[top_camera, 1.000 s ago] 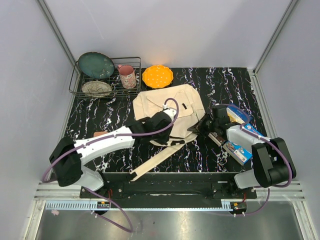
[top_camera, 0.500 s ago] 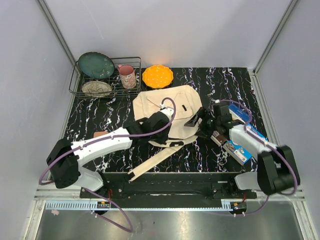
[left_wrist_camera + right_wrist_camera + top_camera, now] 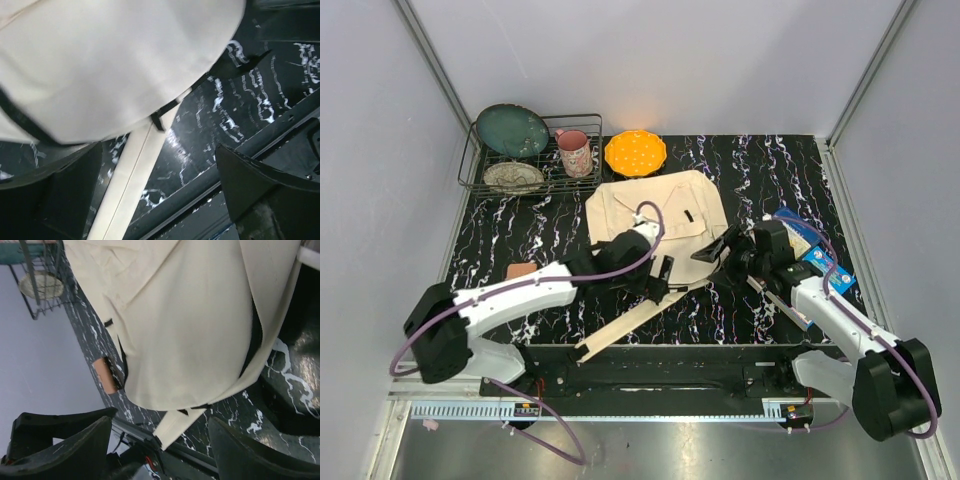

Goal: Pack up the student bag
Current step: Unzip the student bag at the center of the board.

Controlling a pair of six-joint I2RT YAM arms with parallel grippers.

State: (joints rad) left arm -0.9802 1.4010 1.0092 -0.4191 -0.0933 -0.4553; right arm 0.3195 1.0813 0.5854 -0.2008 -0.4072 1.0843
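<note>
1. Roughly at the centre of the overhead view, the student bag (image 3: 660,205) lies flat on the black marbled table (image 3: 770,165).
2. A long cream strap (image 3: 625,325) trails from its lower edge toward the bottom left of the frame.
3. The left gripper (image 3: 658,277) sits at the bag's lower edge. In its wrist view the fingers (image 3: 60,195) are spread wide, released, with only strap and table showing between them.
4. The right gripper (image 3: 718,250) is at the bag's lower right corner, likewise released and grasping nothing. Cream fabric fills the upper part of its wrist view.
5. Blue books (image 3: 798,228) lie at the right, beside the right arm.
6. A small tan block (image 3: 521,270) lies at centre left.
7. At upper left, a wire rack (image 3: 475,165) holds a teal plate (image 3: 512,130) and a pink mug (image 3: 575,152). An orange bowl (image 3: 635,152) stands just right of it.
</note>
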